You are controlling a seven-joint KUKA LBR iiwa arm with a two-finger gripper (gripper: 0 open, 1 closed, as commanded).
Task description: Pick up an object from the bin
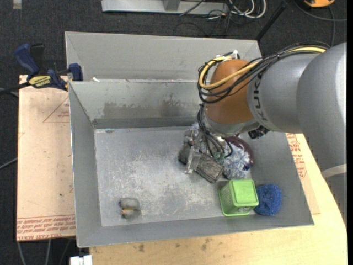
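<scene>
My gripper (191,160) is low in the right half of the bin, its metal fingers pointing down to the floor beside a flat dark grey rectangular block (208,171). That block lies tilted just right of the fingertips, touching or nearly touching them. A crumpled white and blue wrapper with a purple edge (238,160) sits to the right of the block, partly under the wrist. A green square box (239,197) stands in front of these, near the bin's front right.
A blue scrubby ball (270,199) rests against the green box in the front right corner. A small grey and tan stone-like lump (129,206) lies alone at the front left. The arm with its orange cover and cables overhangs the right side.
</scene>
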